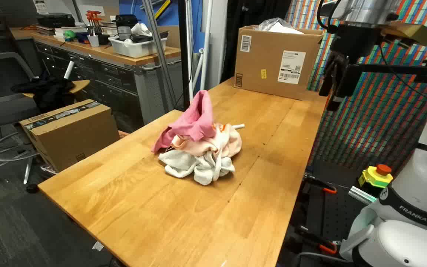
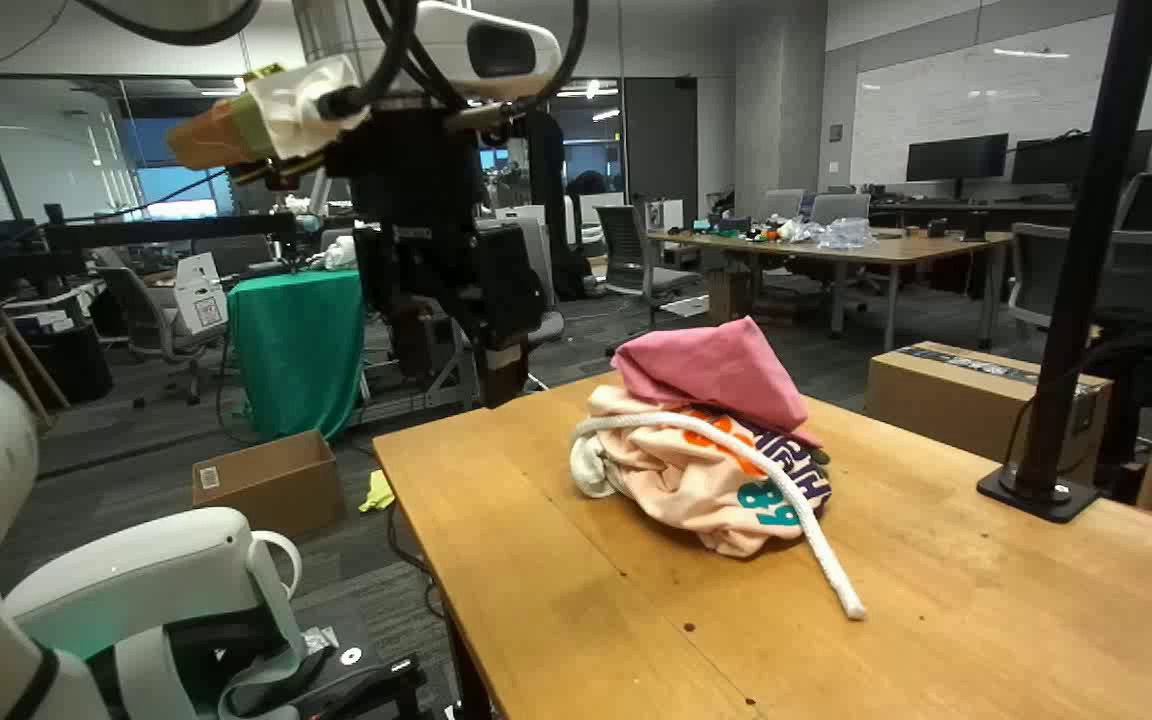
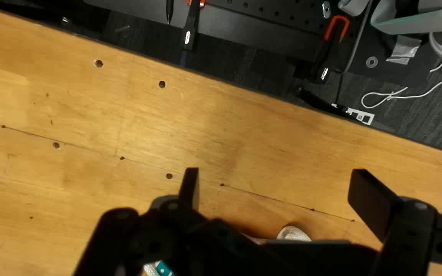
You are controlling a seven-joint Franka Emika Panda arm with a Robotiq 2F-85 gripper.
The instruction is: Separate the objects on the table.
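One pile, nothing sorted yet

The separating looks wholly undone: the soft things on the counter (image 1: 154, 207) lie in one touching pile (image 1: 198, 146). The pink cloth (image 1: 195, 120) sits on top, the peach cloth (image 2: 671, 480) bunches beneath, and the white-grey cloth (image 1: 200, 168) spreads at the bottom. A thick white cord (image 2: 821, 545) drapes across the peach cloth — its tip on the wood. Left to do, I judge, is everything: drawing each piece off, the pink one likely first, and setting it down alone.

The gripper (image 3: 276, 186) holds nothing; the wrist view shows its jaws spread wide with only wood between the tips, and both exterior views put it raised, apart from the pile.

Teal lettering (image 2: 768, 502) and the cord's long run show in an exterior view; the white-grey folds and a large cardboard box (image 1: 272, 61) on the counter show in an exterior view where the cord seems a stub. The wrist view catches just a pale scrap (image 3: 293, 233) and a teal patch (image 3: 163, 269) past the gripper — too little to say surely whose they are.
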